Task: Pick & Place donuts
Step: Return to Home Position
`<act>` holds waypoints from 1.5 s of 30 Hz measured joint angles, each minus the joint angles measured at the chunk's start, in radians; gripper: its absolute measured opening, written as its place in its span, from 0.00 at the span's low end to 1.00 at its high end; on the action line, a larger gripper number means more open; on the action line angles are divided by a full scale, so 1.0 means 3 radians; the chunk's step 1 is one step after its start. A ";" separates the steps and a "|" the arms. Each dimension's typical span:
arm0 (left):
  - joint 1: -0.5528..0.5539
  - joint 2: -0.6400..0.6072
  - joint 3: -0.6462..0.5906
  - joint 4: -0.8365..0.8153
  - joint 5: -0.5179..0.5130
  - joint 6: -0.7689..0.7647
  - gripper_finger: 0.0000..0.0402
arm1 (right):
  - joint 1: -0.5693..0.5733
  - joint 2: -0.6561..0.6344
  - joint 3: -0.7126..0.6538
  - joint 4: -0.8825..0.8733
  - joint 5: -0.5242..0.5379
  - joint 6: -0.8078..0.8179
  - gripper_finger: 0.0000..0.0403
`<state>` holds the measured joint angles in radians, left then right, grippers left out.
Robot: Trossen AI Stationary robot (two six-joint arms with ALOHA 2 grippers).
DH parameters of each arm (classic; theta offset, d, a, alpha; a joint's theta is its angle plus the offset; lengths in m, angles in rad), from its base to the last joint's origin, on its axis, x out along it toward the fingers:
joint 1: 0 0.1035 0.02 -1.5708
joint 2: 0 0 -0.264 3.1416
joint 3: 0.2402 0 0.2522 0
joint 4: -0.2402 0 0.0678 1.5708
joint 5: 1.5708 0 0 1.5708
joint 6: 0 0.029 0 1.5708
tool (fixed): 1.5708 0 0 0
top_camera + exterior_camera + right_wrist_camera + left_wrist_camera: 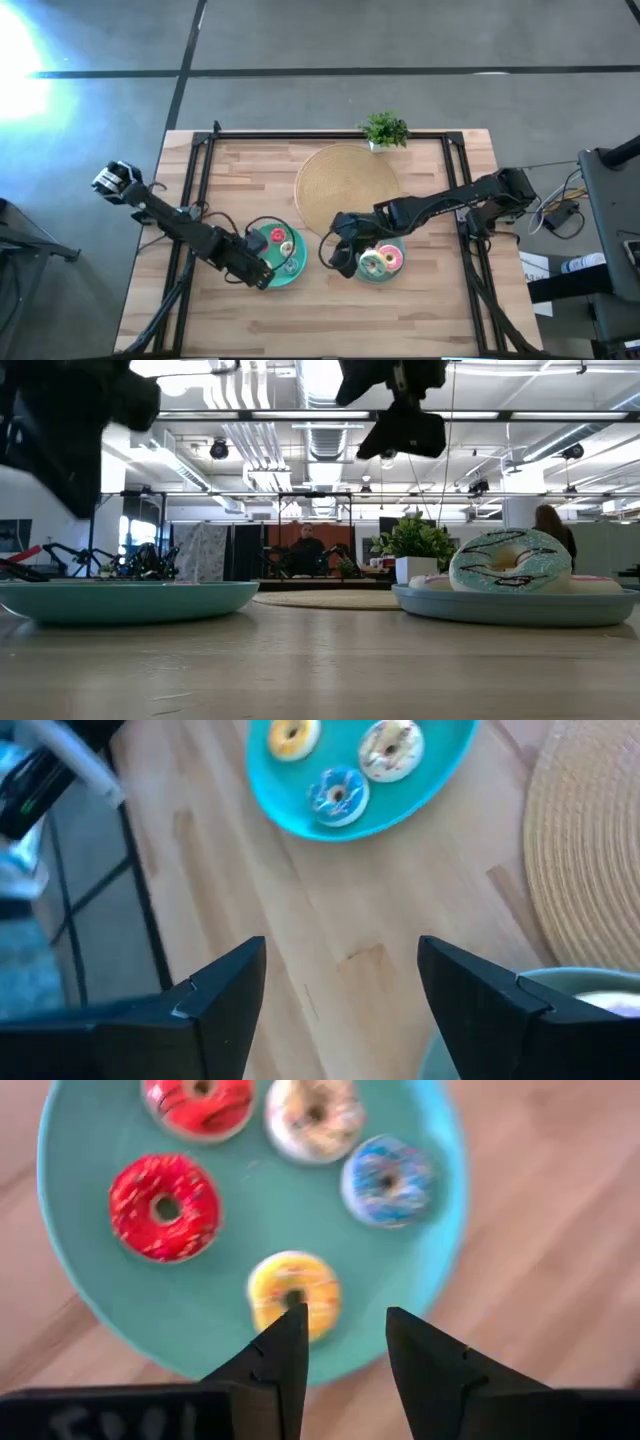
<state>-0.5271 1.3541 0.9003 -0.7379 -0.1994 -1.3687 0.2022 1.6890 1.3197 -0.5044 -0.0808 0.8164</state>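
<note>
- My left end effector (345,1315) hovers over the edge of the left plate (130,1295). Its fingers are apart and hold nothing.
- Five small donuts lie on that teal plate. The yellow donut (293,1290) is just beside the fingertips. Farther off are the blue donut (388,1180), the cream donut (315,1120), the red sprinkled donut (163,1205) and the red striped donut (200,1100).
- My right end effector (341,945) hangs above the bare table (330,890) between the two plates, fingers wide apart and empty.
- The right plate (383,278) carries the larger donuts. The low view shows a teal-iced donut (510,560) lying on top.
- A round tan mat (345,185) and a potted plant (385,130) sit behind the plates.
- A person (305,550) sits far back in the room.
</note>
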 joint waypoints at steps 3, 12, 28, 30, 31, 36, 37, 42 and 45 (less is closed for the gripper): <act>0.0008 -0.0133 0.0133 0.0016 -0.0055 -0.0012 0.27 | -0.0054 -0.0118 -0.0001 -0.0043 -0.0250 0.0058 0.63; 0.0194 -0.0471 -0.0011 0.1269 -0.0512 0.1424 0.28 | 0.0013 -0.0457 -0.0129 0.0329 -0.0662 -0.0648 0.61; 0.1247 -0.1581 -0.0979 0.2432 0.0555 0.2473 0.28 | 0.0055 -0.1909 -0.2163 0.2605 -0.0231 -0.0194 0.62; 0.1301 -0.1803 -0.1055 0.2268 0.0541 0.2532 0.27 | 0.0051 -0.2181 -0.2342 0.2625 -0.0048 -0.0256 0.61; 0.1319 -0.1909 -0.1093 0.2213 0.0520 0.2566 0.27 | 0.0049 -0.2313 -0.2425 0.2610 0.0030 -0.0297 0.61; 0.1330 -0.2448 -0.1407 0.2084 0.0487 0.2677 0.27 | 0.0050 -0.2905 -0.2815 0.2625 0.0181 -0.0403 0.62; 0.1330 -0.2546 -0.1480 0.2065 0.0486 0.2674 0.27 | 0.0043 -0.3012 -0.2897 0.2625 0.0199 -0.0400 0.63; 0.1332 -0.2964 -0.1821 0.2073 0.0483 0.2629 0.27 | 0.0046 -0.3437 -0.3277 0.2581 0.0196 -0.0403 0.63; 0.1332 -0.3167 -0.1977 0.2071 0.0458 0.2574 0.27 | 0.0043 -0.3580 -0.3485 0.2568 0.0199 -0.0403 0.62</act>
<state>-0.1276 0.4040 0.3071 -0.1165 -0.0620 -0.5964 0.2150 0.6152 0.2742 0.2661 -0.0212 0.6956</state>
